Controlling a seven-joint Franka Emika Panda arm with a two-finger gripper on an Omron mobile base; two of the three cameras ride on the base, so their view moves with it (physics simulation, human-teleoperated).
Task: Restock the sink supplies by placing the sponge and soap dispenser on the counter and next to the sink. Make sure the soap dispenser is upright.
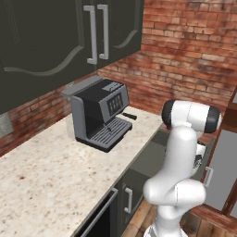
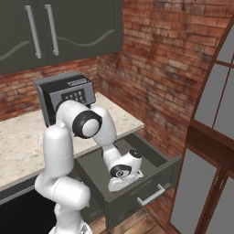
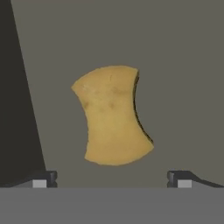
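Reaching is the step in hand: the left base view shows one counter (image 1: 51,180) with one coffee machine (image 1: 99,113); the right base view, the arm dipped into one open drawer (image 2: 151,180); the hand view, one sponge (image 3: 111,116) on the drawer floor, the pincer (image 3: 112,179) spread above it. Next, I judge: descend and close.

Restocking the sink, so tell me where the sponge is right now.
In the hand view the sponge lies flat on the grey floor of the open drawer, between and just beyond the open gripper hanging above it.
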